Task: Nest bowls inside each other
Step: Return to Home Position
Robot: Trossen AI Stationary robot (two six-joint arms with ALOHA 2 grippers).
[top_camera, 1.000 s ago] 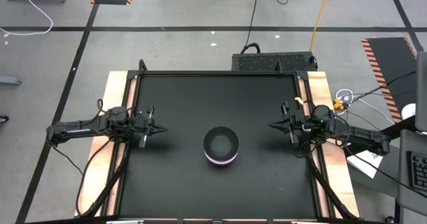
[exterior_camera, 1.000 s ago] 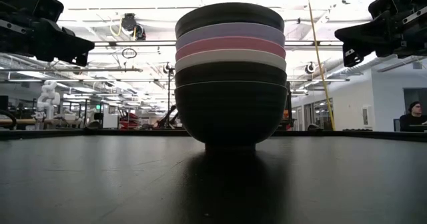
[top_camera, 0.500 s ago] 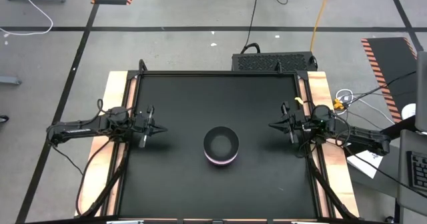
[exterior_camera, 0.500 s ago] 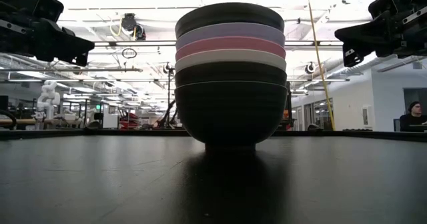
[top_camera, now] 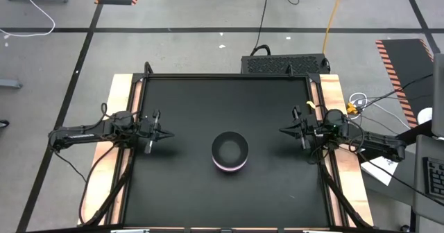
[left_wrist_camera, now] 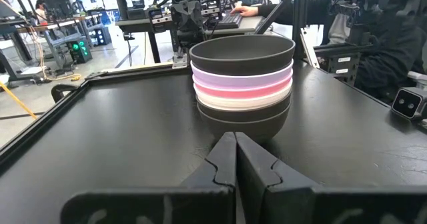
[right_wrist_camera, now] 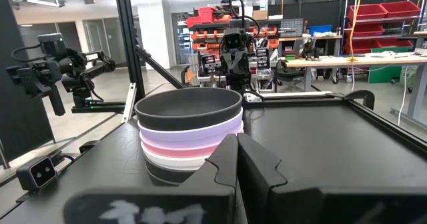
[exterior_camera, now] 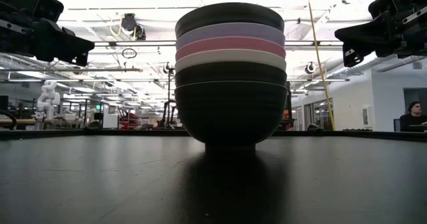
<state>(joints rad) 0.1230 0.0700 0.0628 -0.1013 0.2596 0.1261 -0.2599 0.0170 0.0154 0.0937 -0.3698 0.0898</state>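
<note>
at table (top_camera: 180, 184) centre, bowls (top_camera: 229, 152) nested, middle ones rims only, left end effector (top_camera: 168, 135) and right end effector (top_camera: 282, 130) closed

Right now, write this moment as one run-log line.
bowls: six nested, black top | left pincer: shut, left side | right pincer: shut, right side

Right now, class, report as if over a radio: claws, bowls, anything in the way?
Left claw shut, empty, parked on the left side. Right claw shut, empty, parked on the right side. Six bowls nested in one stack between them. Nothing in the way.
</note>
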